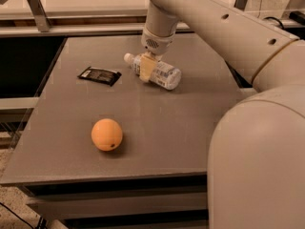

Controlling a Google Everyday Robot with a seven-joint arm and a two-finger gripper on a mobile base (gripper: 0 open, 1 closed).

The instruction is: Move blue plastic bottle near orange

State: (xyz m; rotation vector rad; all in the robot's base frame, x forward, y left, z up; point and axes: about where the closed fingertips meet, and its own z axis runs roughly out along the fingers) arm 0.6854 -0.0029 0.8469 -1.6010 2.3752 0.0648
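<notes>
The blue plastic bottle [164, 74] lies on its side at the back middle of the grey table [190, 123], its white cap pointing left. My gripper [147, 67] comes down from the cream arm [214, 23] and sits low over the bottle's neck end, touching or nearly touching it. The orange [106, 134] rests on the table's front left, well apart from the bottle, with its dark stem spot facing front.
A flat black wrapper [99, 75] lies left of the bottle. The robot's large cream body [259, 166] fills the right foreground. A rail and shelf [71, 20] run behind the table. A dark gap [24, 66] lies to the table's left.
</notes>
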